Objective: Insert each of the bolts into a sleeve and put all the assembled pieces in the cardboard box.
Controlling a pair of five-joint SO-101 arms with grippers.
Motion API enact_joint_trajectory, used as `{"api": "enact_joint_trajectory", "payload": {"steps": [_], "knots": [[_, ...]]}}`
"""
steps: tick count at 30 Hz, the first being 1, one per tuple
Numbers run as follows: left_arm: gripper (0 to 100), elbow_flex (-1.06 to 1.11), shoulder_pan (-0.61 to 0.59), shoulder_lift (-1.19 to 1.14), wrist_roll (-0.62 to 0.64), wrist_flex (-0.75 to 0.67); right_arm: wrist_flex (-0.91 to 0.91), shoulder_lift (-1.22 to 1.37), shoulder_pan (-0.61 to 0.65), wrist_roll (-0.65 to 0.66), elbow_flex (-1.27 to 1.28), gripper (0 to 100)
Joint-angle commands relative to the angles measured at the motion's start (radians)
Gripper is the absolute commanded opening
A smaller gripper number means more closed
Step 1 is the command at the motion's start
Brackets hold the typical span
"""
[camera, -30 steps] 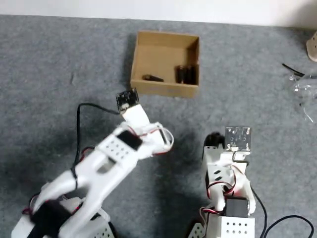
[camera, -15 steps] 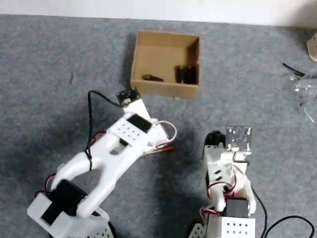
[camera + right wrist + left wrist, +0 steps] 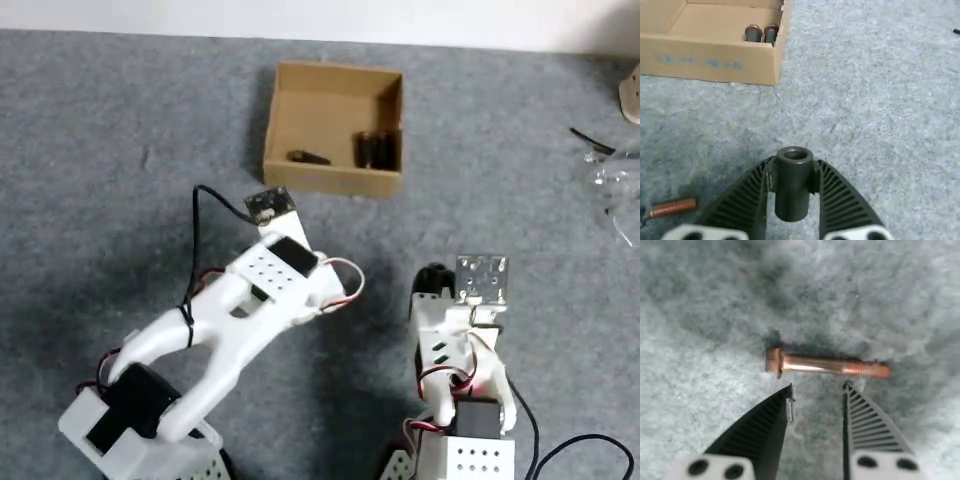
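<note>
My left arm leans forward and down, its pincer (image 3: 818, 387) released just over the copper bolt (image 3: 827, 365), which lies flat on the grey worktop (image 3: 700, 315), its length crossing the gap between my fingers. My right arm sits folded, its pincer (image 3: 793, 165) grasping 1 sleeve (image 3: 792, 192) upright, bore upward.

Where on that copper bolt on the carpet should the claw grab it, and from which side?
Probably the smooth shank of the bolt, mid-length, from straight above, one finger each side: it lies flat on the carpet, head at one end, thread at the other. The left gripper is open.
</note>
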State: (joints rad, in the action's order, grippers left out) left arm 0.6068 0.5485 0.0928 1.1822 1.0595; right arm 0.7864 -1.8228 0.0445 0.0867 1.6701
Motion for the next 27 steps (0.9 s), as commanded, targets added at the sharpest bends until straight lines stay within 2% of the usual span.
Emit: {"api": "enact_joint_trajectory", "payload": {"steps": [1, 10, 14, 21, 27], "knots": [[16, -0.050, 0.010, -0.024, 0.015, -0.015, -0.039, -0.015, -0.010, -0.002, 0.079, 0.5], [16, -0.051, 0.008, -0.124, 0.020, -0.103, -0.067, -0.015, -0.010, -0.002, 0.082, 0.5], [16, -0.070, -0.031, -0.128, 0.069, -0.144, -0.067, -0.015, -0.010, -0.002, 0.082, 0.5], [16, -0.104, -0.107, -0.133, 0.094, -0.141, -0.067, -0.015, -0.010, -0.002, 0.082, 0.5], [16, -0.099, -0.111, -0.125, 0.091, -0.140, -0.067, -0.015, -0.010, -0.002, 0.082, 0.5]]}}
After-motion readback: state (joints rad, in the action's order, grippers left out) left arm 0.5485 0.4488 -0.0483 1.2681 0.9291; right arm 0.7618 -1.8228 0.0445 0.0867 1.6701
